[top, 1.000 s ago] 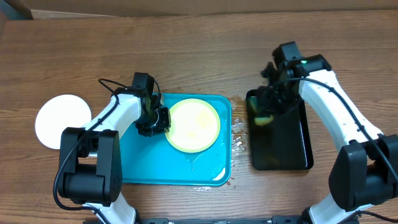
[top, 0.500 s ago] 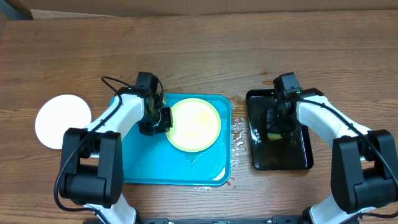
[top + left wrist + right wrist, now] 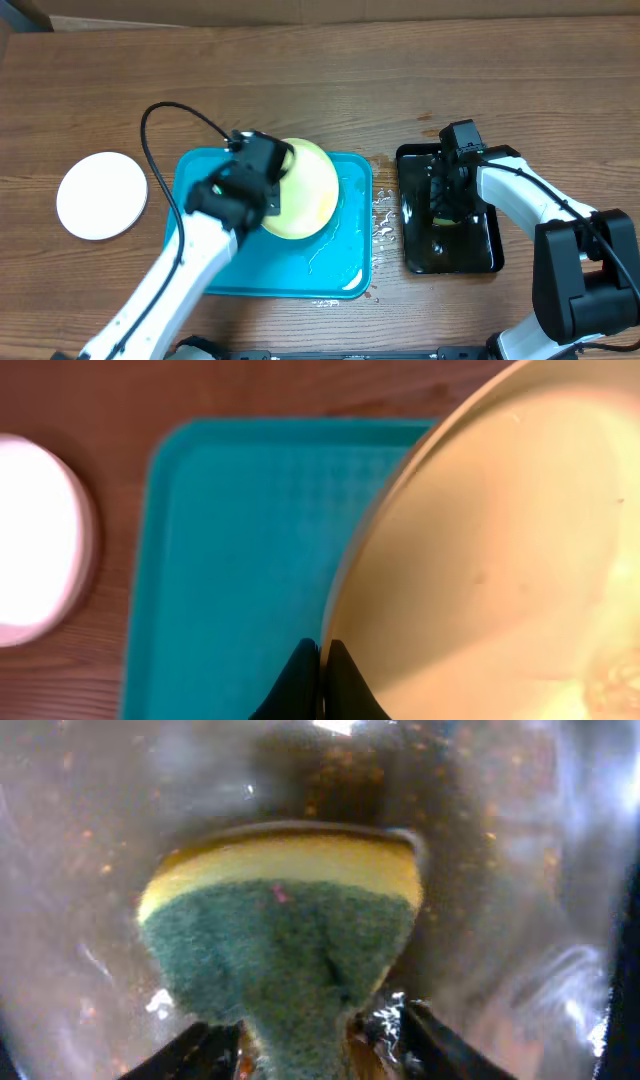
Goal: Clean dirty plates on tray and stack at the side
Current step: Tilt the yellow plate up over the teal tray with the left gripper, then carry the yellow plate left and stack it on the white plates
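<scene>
A brown wood-grain table [image 3: 300, 90] fills the overhead view, with a pale tan strip [image 3: 300, 8] along its far edge; what that strip is cannot be told. On the table lie the turquoise tray [image 3: 210, 270] at the middle and a black tray [image 3: 470, 255] to its right, apart from it, with water drops [image 3: 382, 215] on the wood between them. A film of water shines on the turquoise tray's right half. A white plate [image 3: 101, 195] sits flat on the wood left of the tray, not touching it. The yellow-green plate [image 3: 310, 195] is over the tray's upper middle, tilted, its left rim raised in the left gripper [image 3: 272, 195]. The left wrist view shows the two dark fingers [image 3: 300, 685] pinched narrowly on that rim, the plate's pale inside filling the right of the picture. The right gripper [image 3: 445, 205] is down in the black tray, its fingers opening around a sponge [image 3: 285, 920], green scrub side toward the camera and yellow layer behind, against the wet glossy tray floor. Half a second ago the yellow-green plate lay flat in the tray with the left arm low beside it. Now that arm has risen toward the camera and the plate has tipped up with it. The right arm, sponge and white plate are where they were.
</scene>
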You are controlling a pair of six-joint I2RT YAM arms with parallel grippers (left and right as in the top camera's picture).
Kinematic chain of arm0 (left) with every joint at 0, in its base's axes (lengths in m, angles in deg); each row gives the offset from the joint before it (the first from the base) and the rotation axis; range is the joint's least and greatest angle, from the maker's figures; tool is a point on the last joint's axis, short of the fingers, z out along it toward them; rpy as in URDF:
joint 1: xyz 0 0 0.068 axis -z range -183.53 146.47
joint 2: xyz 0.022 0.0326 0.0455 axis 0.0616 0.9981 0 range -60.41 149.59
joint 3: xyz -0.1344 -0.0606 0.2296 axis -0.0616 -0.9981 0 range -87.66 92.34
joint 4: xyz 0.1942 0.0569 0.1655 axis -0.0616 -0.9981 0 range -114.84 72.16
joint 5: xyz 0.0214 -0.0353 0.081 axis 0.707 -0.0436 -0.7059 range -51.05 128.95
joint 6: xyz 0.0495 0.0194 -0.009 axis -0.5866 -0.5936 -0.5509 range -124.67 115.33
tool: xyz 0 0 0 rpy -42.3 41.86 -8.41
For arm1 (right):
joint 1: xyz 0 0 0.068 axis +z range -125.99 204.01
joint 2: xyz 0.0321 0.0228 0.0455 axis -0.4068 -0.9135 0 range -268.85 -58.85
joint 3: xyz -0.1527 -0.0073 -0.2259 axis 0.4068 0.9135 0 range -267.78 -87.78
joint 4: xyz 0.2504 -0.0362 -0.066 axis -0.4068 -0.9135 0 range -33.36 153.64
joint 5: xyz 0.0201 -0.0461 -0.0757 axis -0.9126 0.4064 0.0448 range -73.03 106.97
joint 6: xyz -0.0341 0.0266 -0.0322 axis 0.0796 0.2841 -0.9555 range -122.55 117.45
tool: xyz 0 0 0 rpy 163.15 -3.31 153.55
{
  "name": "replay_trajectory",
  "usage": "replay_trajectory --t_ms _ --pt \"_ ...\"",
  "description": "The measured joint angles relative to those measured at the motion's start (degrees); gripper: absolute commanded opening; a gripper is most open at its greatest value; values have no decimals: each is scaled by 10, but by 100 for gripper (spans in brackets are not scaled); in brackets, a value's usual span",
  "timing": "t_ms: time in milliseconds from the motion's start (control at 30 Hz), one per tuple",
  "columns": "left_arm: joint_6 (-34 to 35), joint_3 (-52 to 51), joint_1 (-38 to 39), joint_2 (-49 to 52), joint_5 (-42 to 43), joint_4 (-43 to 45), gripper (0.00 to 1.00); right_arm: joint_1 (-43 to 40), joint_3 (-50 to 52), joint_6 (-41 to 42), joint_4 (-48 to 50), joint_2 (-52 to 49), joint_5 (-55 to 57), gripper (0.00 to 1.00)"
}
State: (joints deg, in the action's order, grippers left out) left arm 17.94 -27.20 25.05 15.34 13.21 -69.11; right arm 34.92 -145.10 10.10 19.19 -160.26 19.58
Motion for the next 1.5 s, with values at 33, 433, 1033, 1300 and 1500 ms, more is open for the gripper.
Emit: replay_trajectory --t_ms 33,433,1033,1300,1500 --pt "0 0 24 -4 -26 -3 4 0 0 0 -2 0 2 75" --pt "0 0 262 43 -415 -26 4 0 0 -5 -7 0 4 100" --pt "-3 0 273 55 -529 -26 4 0 0 -2 -12 0 -2 85" --pt "-3 0 273 55 -529 -26 4 0 1 -1 -4 0 -3 58" --pt "-2 0 273 55 -529 -20 4 0 4 -6 6 2 3 100"
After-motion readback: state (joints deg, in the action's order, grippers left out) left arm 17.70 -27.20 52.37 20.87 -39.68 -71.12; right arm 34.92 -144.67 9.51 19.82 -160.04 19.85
